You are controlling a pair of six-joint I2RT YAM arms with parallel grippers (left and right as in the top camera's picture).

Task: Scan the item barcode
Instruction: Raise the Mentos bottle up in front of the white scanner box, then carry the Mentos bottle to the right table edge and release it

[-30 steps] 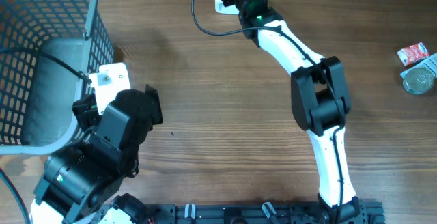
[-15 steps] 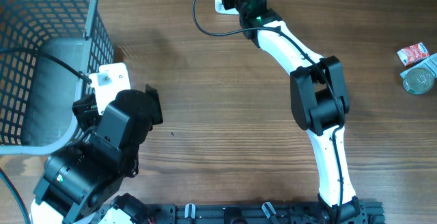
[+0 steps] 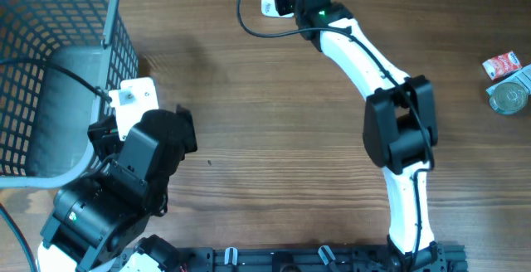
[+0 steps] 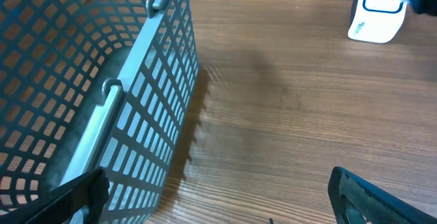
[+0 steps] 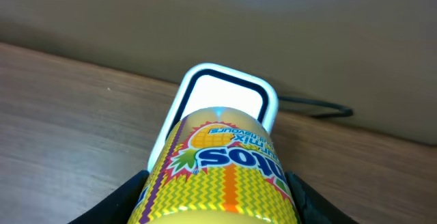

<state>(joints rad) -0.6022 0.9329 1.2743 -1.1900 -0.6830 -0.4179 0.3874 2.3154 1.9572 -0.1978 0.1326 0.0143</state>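
— Where is the yellow can (image 5: 225,159)?
— Your right hand (image 5: 222,200) grips it by its sides, top end just before the white scanner (image 5: 225,91) at the table's (image 3: 249,98) far edge; the scanner's window glows.
— And your left hand (image 4: 218,203)?
— It stands wide, holding nothing, high over the table beside the grey basket (image 4: 136,94)

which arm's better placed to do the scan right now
Right. The right gripper grips the yellow tube, its end facing the white scanner close ahead. The left gripper is open and empty beside the basket, far from the scanner.
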